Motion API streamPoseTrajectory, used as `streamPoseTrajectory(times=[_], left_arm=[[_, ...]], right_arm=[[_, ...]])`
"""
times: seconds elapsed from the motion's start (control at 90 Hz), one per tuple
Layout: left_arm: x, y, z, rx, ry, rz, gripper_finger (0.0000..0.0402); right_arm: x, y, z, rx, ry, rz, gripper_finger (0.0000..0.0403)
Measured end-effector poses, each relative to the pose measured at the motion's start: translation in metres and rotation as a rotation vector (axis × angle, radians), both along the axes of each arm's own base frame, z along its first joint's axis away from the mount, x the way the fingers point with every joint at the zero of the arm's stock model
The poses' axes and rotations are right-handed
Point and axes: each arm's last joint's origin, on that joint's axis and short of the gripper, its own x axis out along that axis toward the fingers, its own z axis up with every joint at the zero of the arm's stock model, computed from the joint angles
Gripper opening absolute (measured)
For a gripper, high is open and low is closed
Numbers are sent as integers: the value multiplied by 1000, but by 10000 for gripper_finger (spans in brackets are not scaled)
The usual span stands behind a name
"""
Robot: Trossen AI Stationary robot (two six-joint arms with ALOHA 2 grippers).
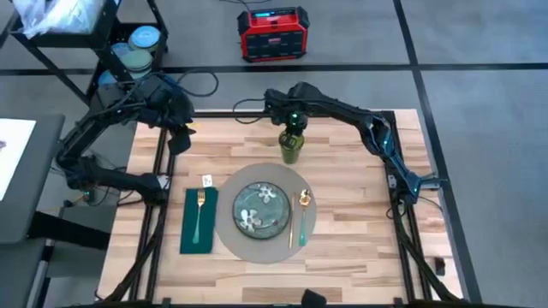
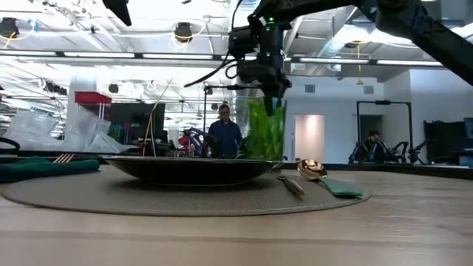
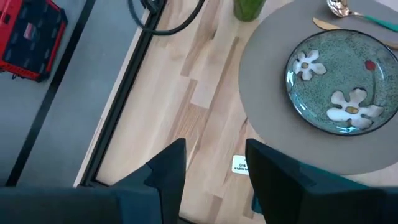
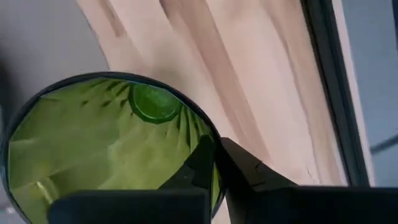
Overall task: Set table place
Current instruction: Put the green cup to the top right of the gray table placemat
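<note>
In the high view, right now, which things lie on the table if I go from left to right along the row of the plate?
Green napkin with a fork on it → round grey placemat → dark floral plate → gold spoon, lying on the placemat's right part.

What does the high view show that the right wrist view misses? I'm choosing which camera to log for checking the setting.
Only the high view shows the whole layout: the floral plate on the round placemat, the fork on the green napkin, the gold spoon, the left tool near the table's far-left corner, and the red case on the floor.
Only the right wrist view looks down inside the green glass, with one finger of the right tool outside its rim and one inside.
Both show the glass, table planks and placemat edge.
</note>
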Motion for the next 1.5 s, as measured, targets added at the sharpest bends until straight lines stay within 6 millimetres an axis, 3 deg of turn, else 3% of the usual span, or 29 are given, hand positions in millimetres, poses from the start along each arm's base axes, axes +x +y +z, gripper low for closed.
streamPoseTrajectory(times=[0.322,0.556,1.0,1.278,1.5], left_arm=[[4,2,2,14,-47,-18,148],[7,4,5,43,-92,-18,148],[8,4,6,35,-109,5,148],[8,4,6,32,-110,9,148],[8,4,6,43,-105,-8,148]], right_arm=[[-56,35,-2,-24,-122,-103,0],[-58,63,-7,26,-140,-77,0],[-63,38,-8,-2,-174,-140,0],[-62,40,-8,-6,-178,-139,2],[-61,41,-11,44,-185,-136,66]])
